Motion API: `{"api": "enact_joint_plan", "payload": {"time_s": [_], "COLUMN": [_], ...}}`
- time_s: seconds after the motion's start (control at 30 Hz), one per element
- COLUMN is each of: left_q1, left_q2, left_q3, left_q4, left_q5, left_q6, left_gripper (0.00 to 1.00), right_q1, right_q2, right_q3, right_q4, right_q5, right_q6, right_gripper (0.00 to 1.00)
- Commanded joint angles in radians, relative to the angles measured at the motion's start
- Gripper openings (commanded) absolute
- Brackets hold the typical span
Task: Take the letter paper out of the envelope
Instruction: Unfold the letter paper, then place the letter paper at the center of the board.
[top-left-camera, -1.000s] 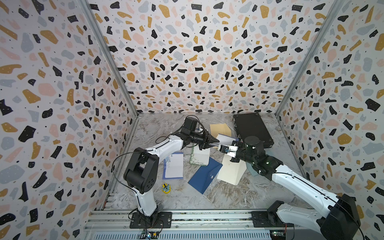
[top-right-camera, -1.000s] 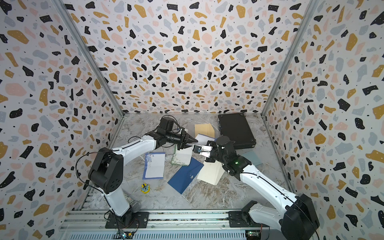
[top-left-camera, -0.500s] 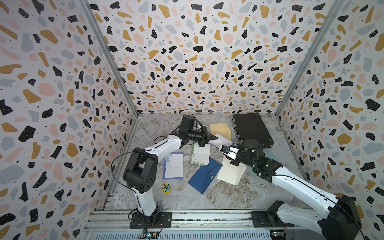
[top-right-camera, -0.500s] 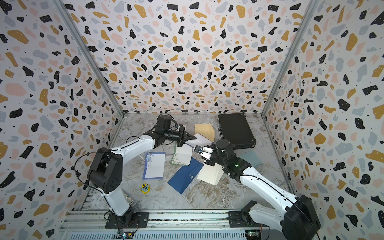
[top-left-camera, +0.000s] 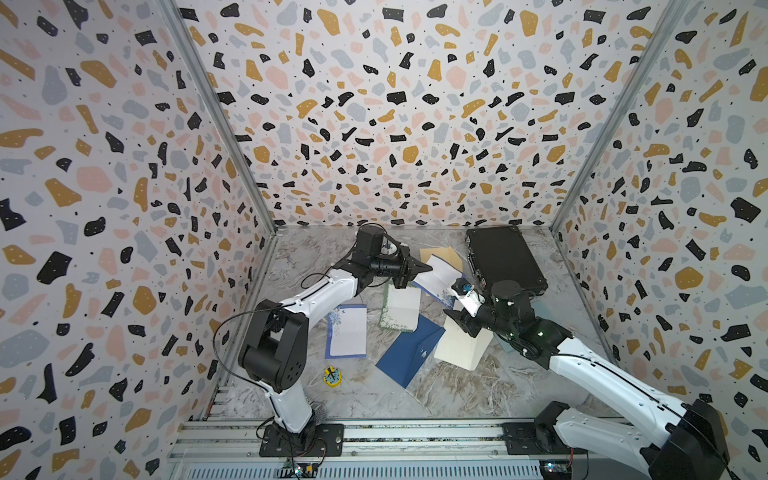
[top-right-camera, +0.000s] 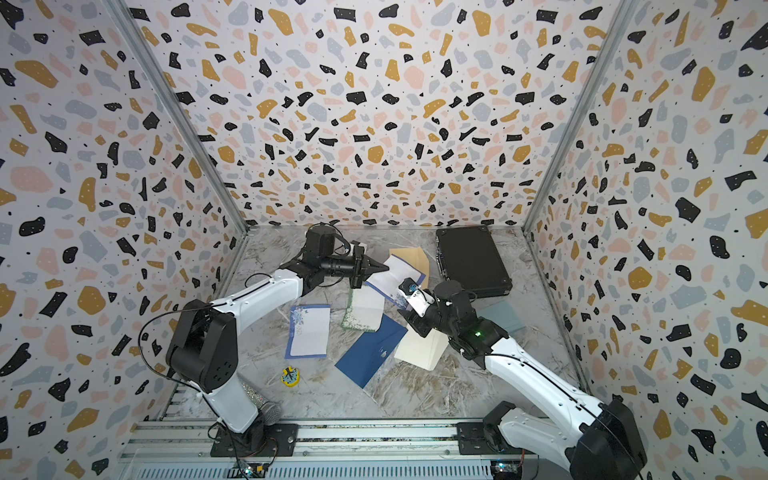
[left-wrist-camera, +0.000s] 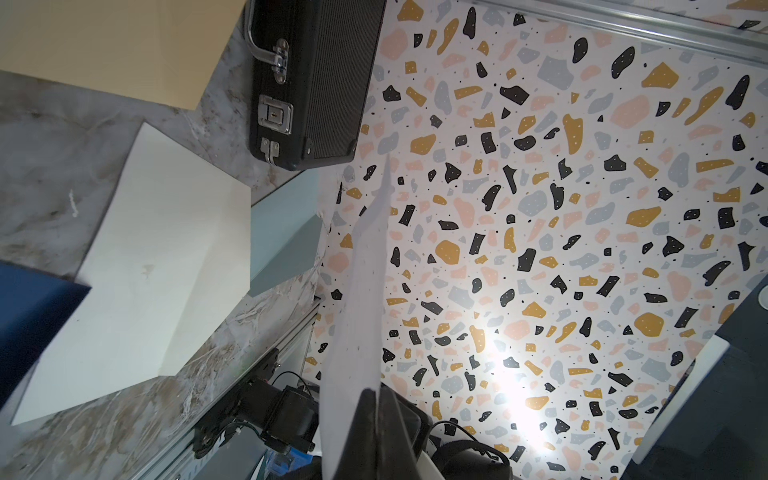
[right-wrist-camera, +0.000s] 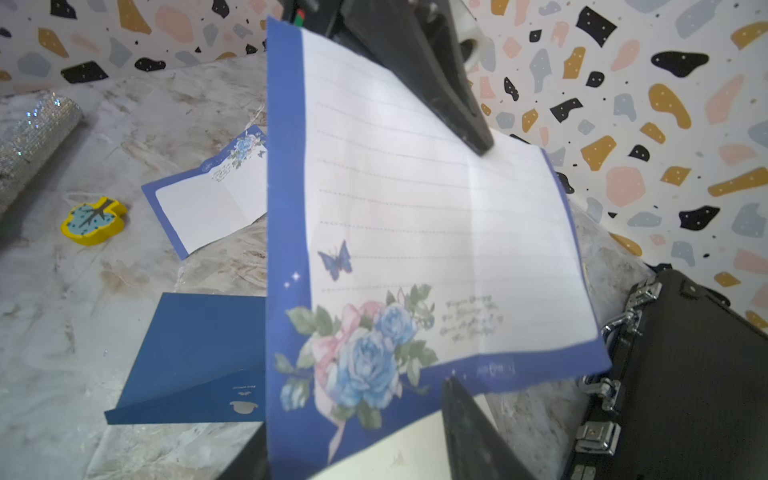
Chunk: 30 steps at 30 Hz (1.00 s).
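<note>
- The left gripper (top-left-camera: 426, 269) has its jaws pressed together on 1 edge of the letter paper (top-left-camera: 442, 274); in the left wrist view the sheet (left-wrist-camera: 361, 291) runs out edge-on from between the 2 dark fingers (left-wrist-camera: 390, 415).
- The letter paper hangs tilted in the air above the table (top-left-camera: 457, 390), between the 2 grippers and clear of every envelope; the right wrist view shows it (right-wrist-camera: 415, 232) lined, with a blue border, and printed with a butterfly and blue roses at 1 corner.
- The right gripper (top-left-camera: 459, 322) has its jaws apart and clamps nothing; its 2 fingers (right-wrist-camera: 473, 424) stand either side of the flowered corner, and I cannot tell whether either touches the paper.
- The cream envelope (top-left-camera: 461, 345) lies just under the right gripper; its edge meets the dark blue envelope (top-left-camera: 409, 353).
- The tan envelope (top-left-camera: 440, 255) lies behind the held sheet, near the black case (top-left-camera: 505, 259).
- Also flat on the table are a second blue-bordered sheet (top-left-camera: 348, 330), a green-edged sheet (top-left-camera: 401, 307) and a small yellow piece (top-left-camera: 332, 376).
</note>
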Motion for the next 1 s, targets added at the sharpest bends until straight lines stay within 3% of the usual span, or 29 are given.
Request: {"api": "enact_joint_plan", "payload": {"time_s": [0.0, 0.17, 0.4, 0.57, 0.67, 0.8, 0.97], "left_q1": [0.048, 0.152, 0.354, 0.499, 0.583, 0.638, 0.665], "left_q2": [-0.050, -0.075, -0.078, -0.041, 0.010, 0.085, 0.162], "left_q3": [0.052, 0.035, 0.019, 0.041, 0.035, 0.053, 0.099], "left_q4": [-0.096, -0.158, -0.342, -0.534, -0.548, -0.569, -0.649], "left_q5": [-0.051, -0.118, -0.232, -0.415, -0.440, -0.452, -0.591], "left_q6": [0.144, 0.290, 0.626, 0.818, 0.854, 0.922, 1.031], "left_gripper": [0.00, 0.00, 0.00, 0.00, 0.00, 0.00, 0.00], "right_q1": [0.004, 0.004, 0.004, 0.004, 0.004, 0.004, 0.004], "right_q2": [-0.070, -0.098, -0.061, -0.045, -0.023, 0.018, 0.054], "right_q3": [0.072, 0.123, 0.134, 0.133, 0.152, 0.174, 0.183], "right_q4": [-0.032, -0.118, -0.153, -0.143, -0.149, -0.147, -0.136], "right_q5": [0.085, 0.124, -0.008, -0.030, -0.041, -0.065, -0.082], "right_q6": [0.193, 0.429, 0.663, 0.675, 0.660, 0.658, 0.665], "right_gripper": [0.60, 0.64, 0.64, 0.64, 0.64, 0.64, 0.63]}}
